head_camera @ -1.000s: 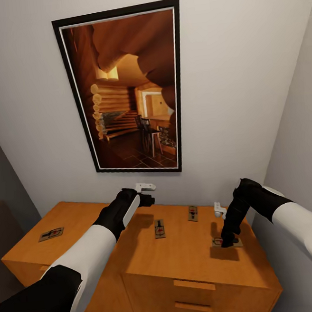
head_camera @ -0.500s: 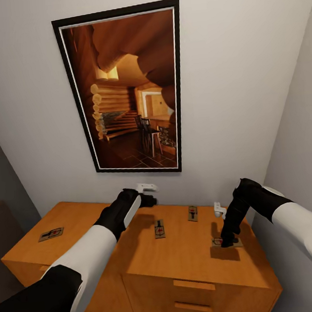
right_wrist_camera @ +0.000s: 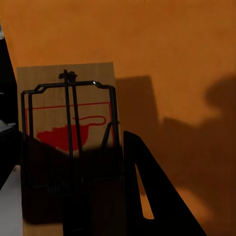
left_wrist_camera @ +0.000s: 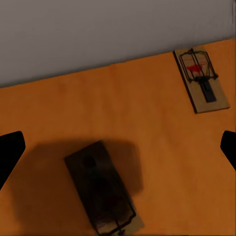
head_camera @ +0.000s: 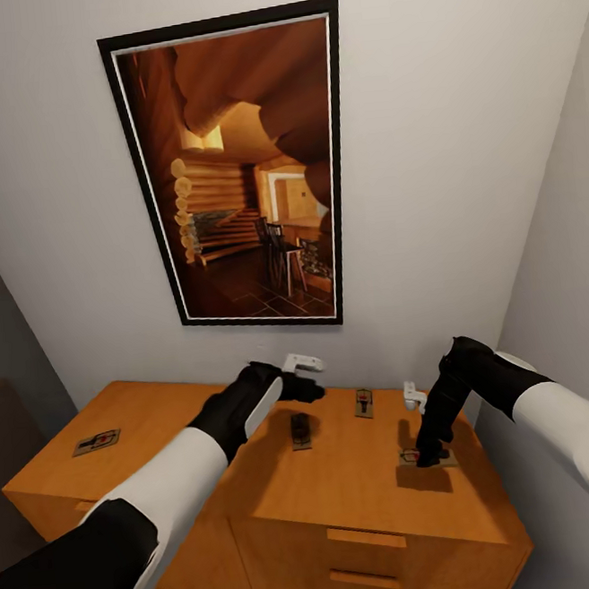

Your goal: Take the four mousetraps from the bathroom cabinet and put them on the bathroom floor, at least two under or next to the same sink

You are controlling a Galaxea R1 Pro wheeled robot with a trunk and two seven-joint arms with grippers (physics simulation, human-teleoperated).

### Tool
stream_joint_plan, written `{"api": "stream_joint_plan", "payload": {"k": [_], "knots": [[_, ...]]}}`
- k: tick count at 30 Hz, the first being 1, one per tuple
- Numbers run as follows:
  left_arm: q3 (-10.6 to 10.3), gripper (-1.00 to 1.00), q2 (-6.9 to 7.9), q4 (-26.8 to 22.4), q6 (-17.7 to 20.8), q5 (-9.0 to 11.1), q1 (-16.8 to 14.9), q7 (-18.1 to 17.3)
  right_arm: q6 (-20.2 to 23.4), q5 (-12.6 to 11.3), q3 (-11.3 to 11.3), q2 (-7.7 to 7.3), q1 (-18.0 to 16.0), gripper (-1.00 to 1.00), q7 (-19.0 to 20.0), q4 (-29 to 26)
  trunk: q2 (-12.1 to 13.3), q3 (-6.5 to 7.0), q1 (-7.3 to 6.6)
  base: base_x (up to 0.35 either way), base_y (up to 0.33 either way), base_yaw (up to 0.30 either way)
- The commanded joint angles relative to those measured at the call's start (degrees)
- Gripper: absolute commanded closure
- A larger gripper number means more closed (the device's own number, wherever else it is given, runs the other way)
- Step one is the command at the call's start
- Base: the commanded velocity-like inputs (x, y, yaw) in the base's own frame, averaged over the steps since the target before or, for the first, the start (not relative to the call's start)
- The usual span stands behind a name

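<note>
I stand before the cabinet (head_camera: 348,478), the orange-brown one with the flat top and the wooden bar handles on its front. All four mousetraps lie on this top.

My right gripper (head_camera: 429,455) is down near the right edge of the top, at the front part of it. It points straight down onto the right mousetrap (head_camera: 418,456). In my right wrist view this trap (right_wrist_camera: 69,142) is very close, with its red mark and dark wire, and one dark finger (right_wrist_camera: 147,196) stands just beside its long edge. I believe my fingers are on both sides of the board, but I cannot tell if they already press it or are only around it.

My left gripper (head_camera: 307,376) hovers above the middle of the top, toward the back edge and the wall. Its fingers are spread wide; in my left wrist view I see the two dark fingertips (left_wrist_camera: 10,152) far apart at the sides. Under it, in the shadow of my arm, lies the middle mousetrap (head_camera: 299,427). The back mousetrap (head_camera: 364,402) lies near the back edge, between my two grippers. The left mousetrap (head_camera: 96,441) lies alone near the left edge, well apart from the others.

A large framed picture (head_camera: 237,169) hangs on the wall above the cabinet.
</note>
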Motion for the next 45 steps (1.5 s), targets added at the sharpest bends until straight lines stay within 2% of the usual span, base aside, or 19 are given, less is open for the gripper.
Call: {"api": "stream_joint_plan", "payload": {"k": [1, 4, 8, 10, 33, 45], "knots": [[-0.6, -1.0, 0.0, 0.0, 0.1, 0.2, -0.1, 0.0, 1.0, 0.1, 0.2, -0.05, -0.1, 1.0, 0.3, -0.1, -0.1, -0.11, 0.02, 0.0, 0.0, 0.0], [-1.8, -1.0, 0.0, -0.2, -0.8, 2.1, 0.0, -0.1, 1.1, 0.0, 0.2, 0.0, -0.1, 1.0, 0.3, -0.1, -0.1, -0.11, 0.02, 0.0, 0.0, 0.0], [-2.5, -1.0, 0.0, -0.7, -2.3, 6.2, 0.0, -0.4, 1.2, 0.0, 0.2, 0.01, -0.1, 1.0, 0.2, -0.1, -0.1, -0.11, 0.02, 0.0, 0.0, 0.0], [-2.7, -1.0, 0.0, -0.9, -2.8, 7.1, 0.0, -0.4, 1.2, 0.0, 0.2, 0.01, -0.1, 1.0, 0.2, -0.1, -0.1, -0.11, 0.02, 0.0, 0.0, 0.0], [-2.8, -1.0, 0.0, -0.9, -3.1, 7.6, -0.1, -0.1, 1.4, 0.0, 0.0, 0.06, -0.1, 1.0, -0.9, -0.1, -0.1, -0.11, 0.02, 0.0, 0.0, -0.001], [-2.8, -1.0, 0.0, -0.9, -3.1, 7.6, -0.1, -0.1, 1.5, 0.0, 0.0, 0.1, -0.1, 1.0, -0.9, 0.0, -0.1, -0.11, 0.02, 0.0, 0.0, -0.207]]}}
